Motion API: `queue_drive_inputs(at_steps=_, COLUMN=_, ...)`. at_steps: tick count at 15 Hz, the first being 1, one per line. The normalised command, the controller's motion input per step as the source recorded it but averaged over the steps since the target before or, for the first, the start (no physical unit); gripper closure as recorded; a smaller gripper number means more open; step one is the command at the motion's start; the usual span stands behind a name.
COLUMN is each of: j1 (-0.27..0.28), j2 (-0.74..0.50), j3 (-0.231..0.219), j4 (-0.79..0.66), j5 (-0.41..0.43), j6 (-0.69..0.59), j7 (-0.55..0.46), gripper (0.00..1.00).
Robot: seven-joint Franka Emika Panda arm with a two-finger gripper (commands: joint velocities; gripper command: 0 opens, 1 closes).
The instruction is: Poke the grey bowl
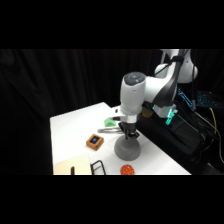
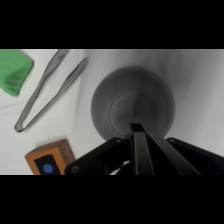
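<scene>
Wrist view alone: tongs (image 2: 47,92) beside grey bowl (image 2: 133,104), fingers (image 2: 139,145) closed together, empty

Dark-grey bowl (image 2: 132,102), brown block (image 2: 49,156) with blue dot, green object (image 2: 14,71).

My arm (image 1: 150,90) is glossy white, built of fat rounded segments, with a grey cap closing the round joint housing above the table (image 1: 75,125). Farther from the table, near the base, the joints turn dark, and a small teal-green light or tag glows just under the elbow link, with dark cables running nearby. Closest to the table, the white wrist narrows into a short collar and then black hardware. My gripper (image 2: 137,131) is black throughout: angled linkage bars spreading wide, and a slim, square-ended finger with a paler edge.
</scene>
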Motion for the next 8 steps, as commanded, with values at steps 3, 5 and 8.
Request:
queue_drive_inputs(at_steps=3, j1=0.025, j2=-0.22, j3=-0.016, j4=-0.03, j5=-0.165, j6=-0.12, j7=0.12, gripper=0.99)
queue_drive_inputs(at_steps=5, j1=0.003, j2=-0.21, j3=-0.004, j4=-0.05, j5=-0.144, j6=-0.08, j7=0.11, gripper=0.99)
queue_drive_inputs(at_steps=8, j1=-0.013, j2=-0.19, j3=0.000, j4=-0.04, j5=-0.124, j6=-0.08, j7=0.12, gripper=0.73)
